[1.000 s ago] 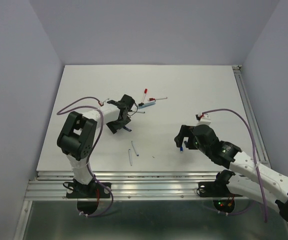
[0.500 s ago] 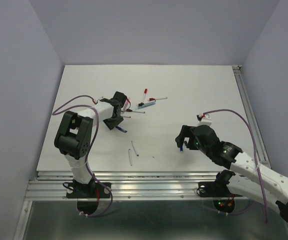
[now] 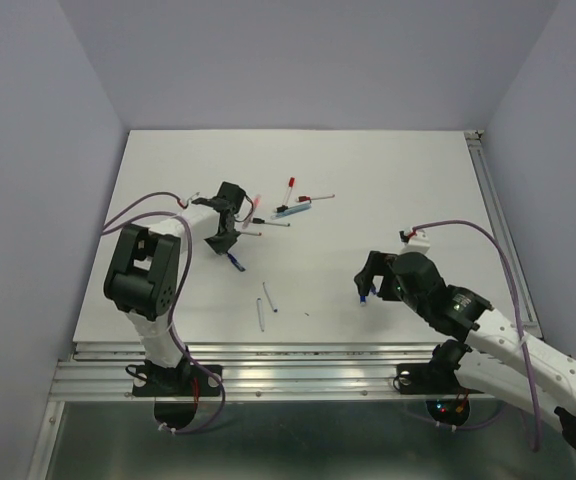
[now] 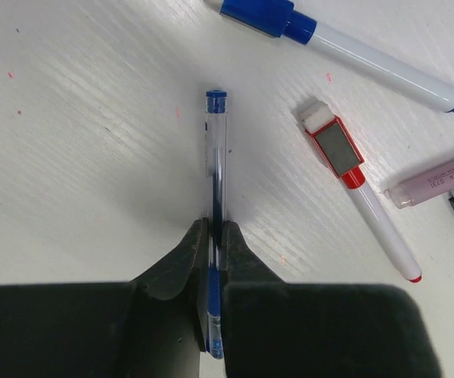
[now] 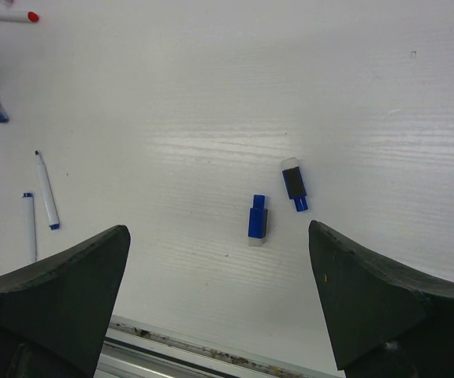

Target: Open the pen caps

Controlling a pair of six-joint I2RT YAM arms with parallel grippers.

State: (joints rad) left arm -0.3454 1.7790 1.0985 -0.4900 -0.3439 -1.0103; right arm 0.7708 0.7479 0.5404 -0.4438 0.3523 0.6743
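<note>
Pen [image 4: 216,157], one, blue, pinched in left claw [image 4: 217,232]; right claw [image 5: 217,230] spread above two blue caps [image 5: 258,220].

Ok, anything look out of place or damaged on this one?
Nothing looks damaged or spilled. A blue cap and a second blue cap lie loose, apart from any pen, below the open right gripper, which fits the task. The left gripper is shut on a clear blue pen.

On the counter [image 3: 388,180], a cluster of pens [image 3: 295,207] is laid far of centre. Just left of it, a pen [image 4: 215,150] is held in the left gripper [image 4: 215,236] jaws. Two pen barrels [image 3: 264,305] are laid nearer, and two pen caps [image 5: 258,221] well to the right.
</note>
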